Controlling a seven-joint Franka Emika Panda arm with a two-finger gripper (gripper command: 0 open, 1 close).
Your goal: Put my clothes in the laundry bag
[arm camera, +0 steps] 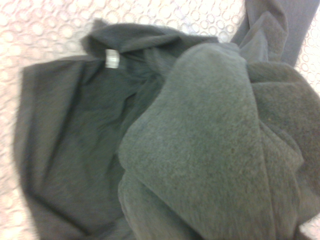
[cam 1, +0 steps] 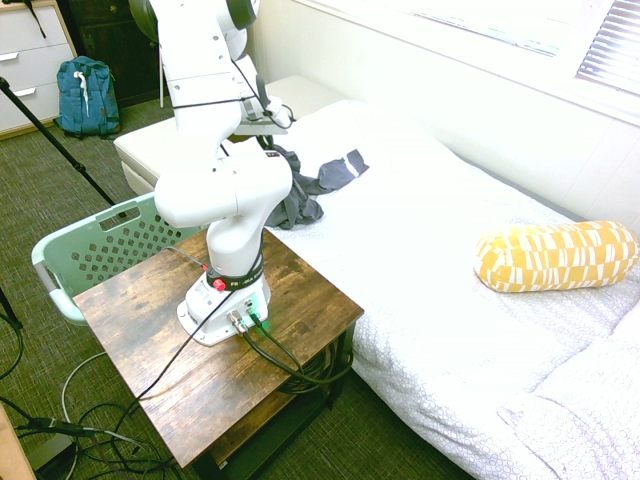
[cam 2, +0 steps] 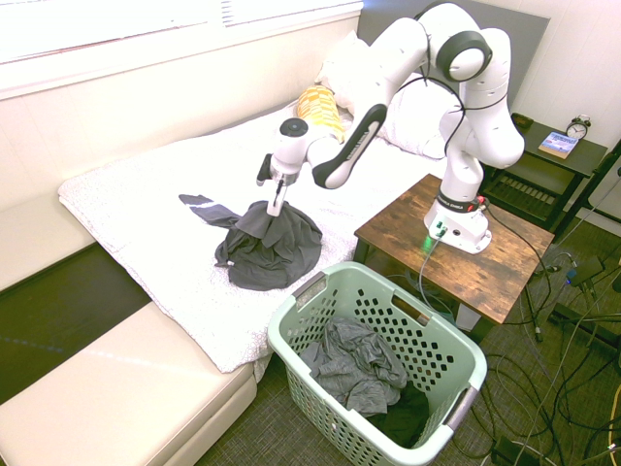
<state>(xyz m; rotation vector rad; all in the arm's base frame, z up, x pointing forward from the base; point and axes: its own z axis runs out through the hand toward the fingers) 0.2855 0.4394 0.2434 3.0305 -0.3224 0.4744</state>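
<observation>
Laundry basket (cam 2: 380, 361): nearest to us in the second exterior view, on the carpet at the foot of the bed's edge; we see grey clothes already lying in it, so part of the job looks done.
Basket rim risk: we judge the trailing hem could catch on the rim if the garment is carried across too low, and drag or tip the light plastic basket.
Wooden table (cam 2: 505, 272): right beside the basket; we think a wide swing might drape fabric over its corner instead of into the basket.
Held garment (cam 2: 269, 245): a charcoal-grey piece, pinched at its top and lifted into a tent, its lower folds touching the white bedspread (cam 2: 146, 209).
Gripper (cam 2: 277, 202): the jaws are together, clamped on a small bunch of the grey fabric; the gripper points steeply down.
Grip risk: we hold only a pinch of thick fleece, so its weight could pull it free mid-carry and drop it on the floor between bed and basket.
Navy piece (cam 2: 207, 209): on the bedspread just beyond the grey garment, seemingly touching it; we fear it may be dragged along and fall off the bed edge.
Wrist view: grey fleece (arm camera: 210, 145) fills it, a small white label (arm camera: 112, 59) showing.
Yellow pillow (cam 2: 320, 107): far up the bed, well apart, no hazard.
</observation>
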